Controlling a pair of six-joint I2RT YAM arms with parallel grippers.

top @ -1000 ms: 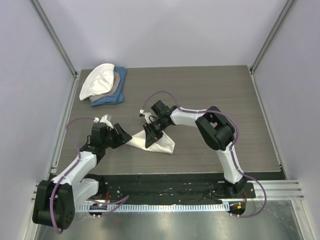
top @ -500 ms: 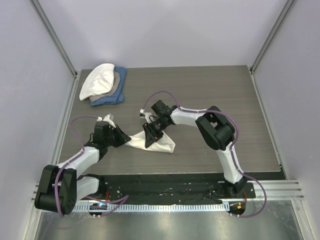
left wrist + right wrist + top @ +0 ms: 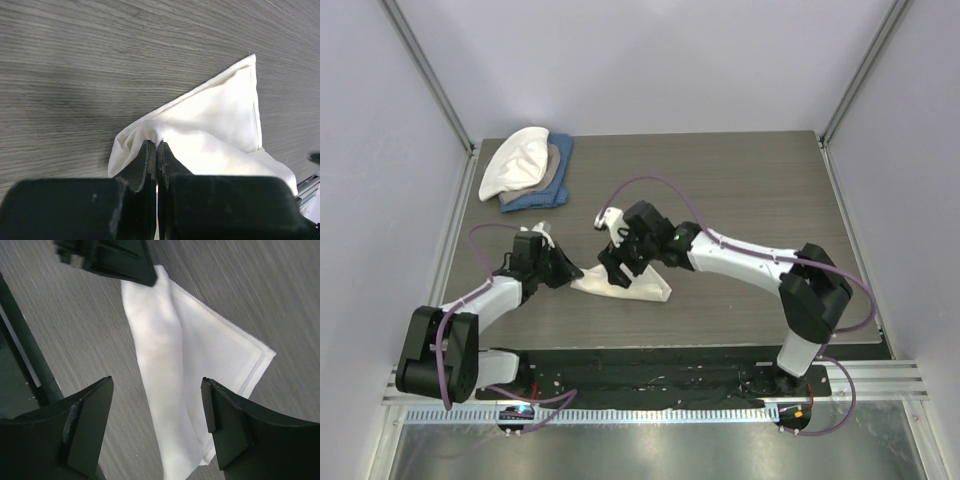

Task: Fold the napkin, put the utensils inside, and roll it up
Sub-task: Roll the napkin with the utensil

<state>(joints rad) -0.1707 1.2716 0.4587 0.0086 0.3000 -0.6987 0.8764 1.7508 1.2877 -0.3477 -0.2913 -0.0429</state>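
The cream napkin lies bunched into a narrow folded strip on the table's left middle. My left gripper is shut on its left end; the left wrist view shows the cloth pinched between the closed fingertips of that gripper. My right gripper hovers just above the strip's middle, open wide. In the right wrist view the napkin runs between the spread fingers of the right gripper, touching neither, and the left gripper shows at the top. The utensils are out of view.
A stack of white, tan and blue cloths sits at the back left corner. The table's left edge and a wall run close beside the left arm. A black rail borders the near edge.
My left gripper has closed on the napkin's left end. My right gripper has opened and let go of the cloth, and its arm has stretched out higher, with the elbow swung right.
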